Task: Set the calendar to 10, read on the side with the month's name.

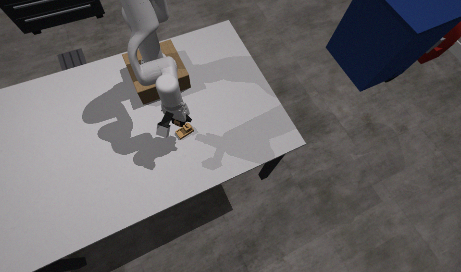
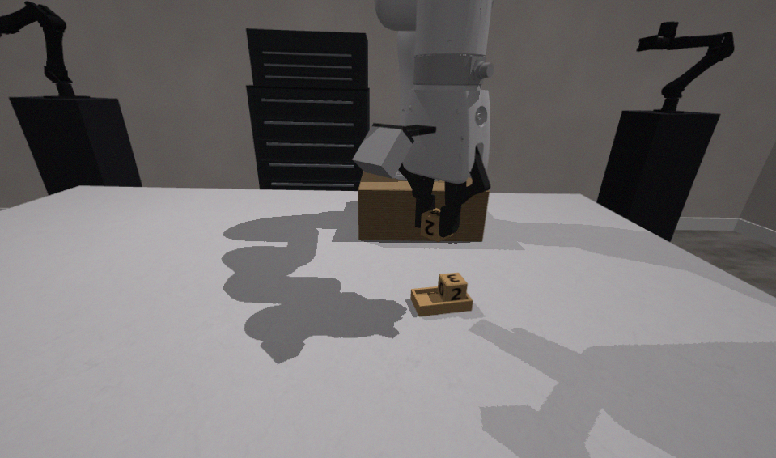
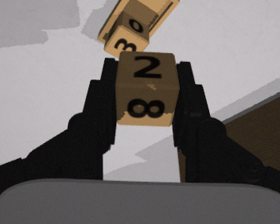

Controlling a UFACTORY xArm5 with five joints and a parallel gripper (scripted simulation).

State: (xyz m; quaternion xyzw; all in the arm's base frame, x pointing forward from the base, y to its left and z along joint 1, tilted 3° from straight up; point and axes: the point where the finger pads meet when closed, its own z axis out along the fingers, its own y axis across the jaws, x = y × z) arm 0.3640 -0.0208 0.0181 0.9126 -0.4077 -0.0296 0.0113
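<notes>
My gripper point(image 1: 178, 122) point(image 2: 435, 226) point(image 3: 145, 79) is shut on a wooden cube point(image 2: 430, 226) point(image 3: 146, 95), held in the air behind the tray as seen in the exterior view. In the wrist view this cube shows a 2 and an 8; in the exterior view its 2 looks turned over. The shallow wooden tray point(image 1: 186, 135) point(image 2: 444, 307) lies flat on the table. The other cube point(image 1: 187, 126) point(image 2: 452, 288) point(image 3: 127, 43) sits in its right half in the exterior view, with 3 on top, an upright 2 facing that camera and 0 towards the vacant half. No month's name is legible.
The wooden base block point(image 1: 166, 92) point(image 2: 390, 213) under the arm stands behind the held cube. The grey camera box point(image 1: 163, 130) point(image 2: 383, 150) sticks out sideways from my wrist, left of the fingers in the exterior view. The white table point(image 1: 72, 176) point(image 2: 151, 370) reaches well past the tray.
</notes>
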